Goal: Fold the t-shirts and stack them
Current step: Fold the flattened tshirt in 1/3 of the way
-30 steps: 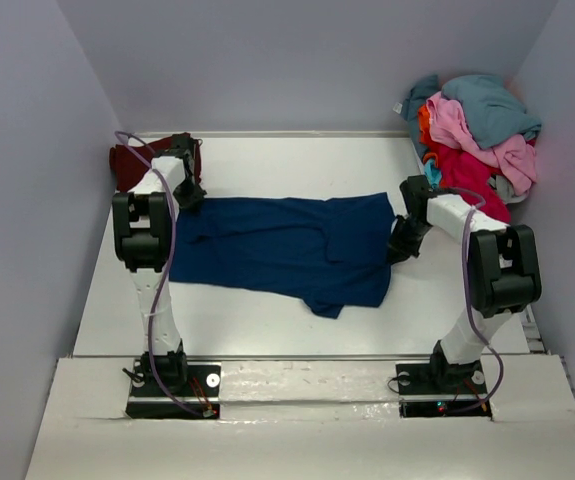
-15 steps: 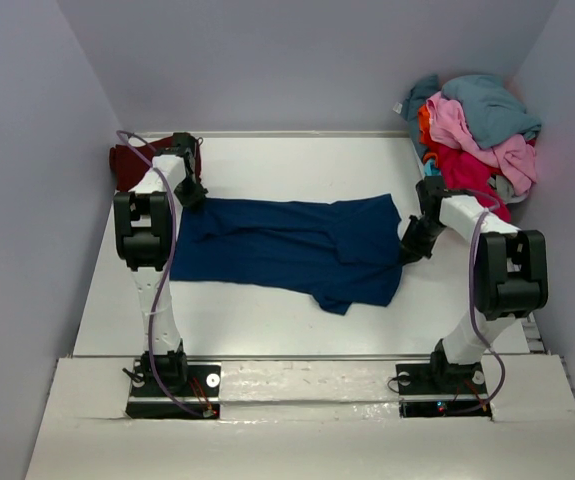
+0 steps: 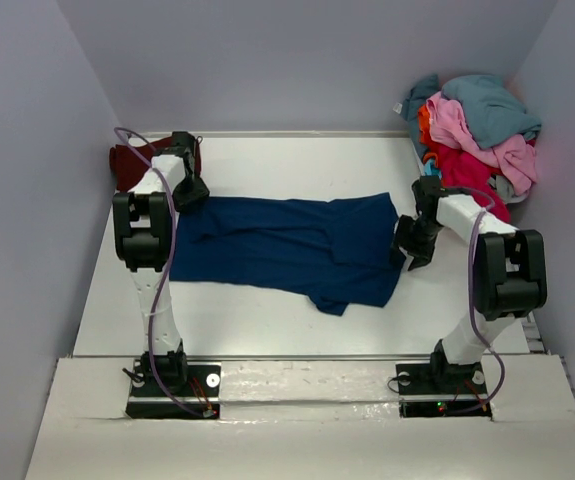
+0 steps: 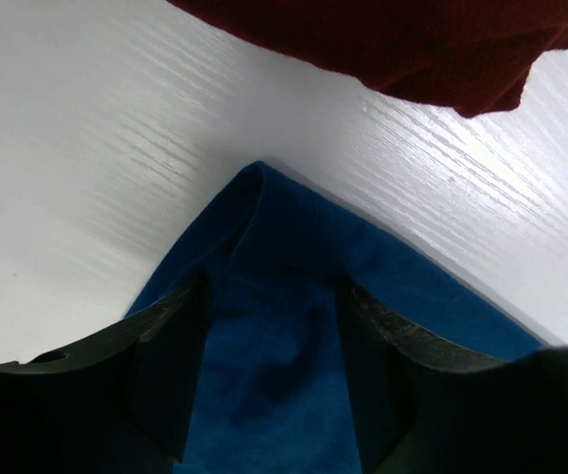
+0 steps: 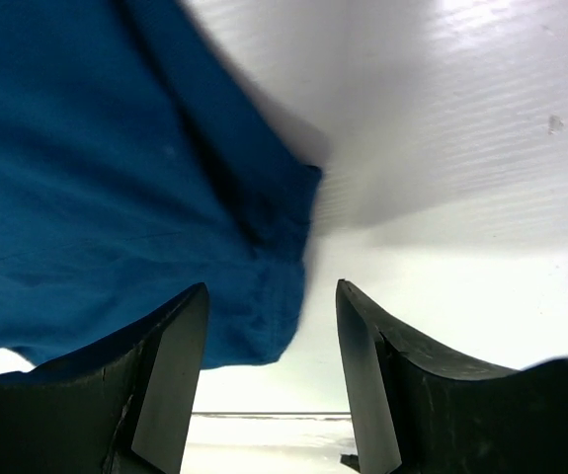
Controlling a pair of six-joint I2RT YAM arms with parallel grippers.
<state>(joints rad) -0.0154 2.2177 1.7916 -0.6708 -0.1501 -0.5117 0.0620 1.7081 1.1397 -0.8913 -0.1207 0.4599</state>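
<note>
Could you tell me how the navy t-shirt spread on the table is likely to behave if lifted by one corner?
Probably floppy: the navy t-shirt lies flat with soft folds and a doubled-over corner. Likely light, being thin cloth. Pushed, it would probably bunch rather than slide whole.

The navy t-shirt is a solid dark blue from above and a brighter royal blue in both wrist views. The maroon t-shirt is a plain deep wine red. The heap mixes teal-grey, pale pink, bright red and a sliver of orange. The desk is glossy white with a faint streaked grain. The left arm and right arm are white with black joints. The left pincer and right pincer are black. A purple cable runs along the left arm.
</note>
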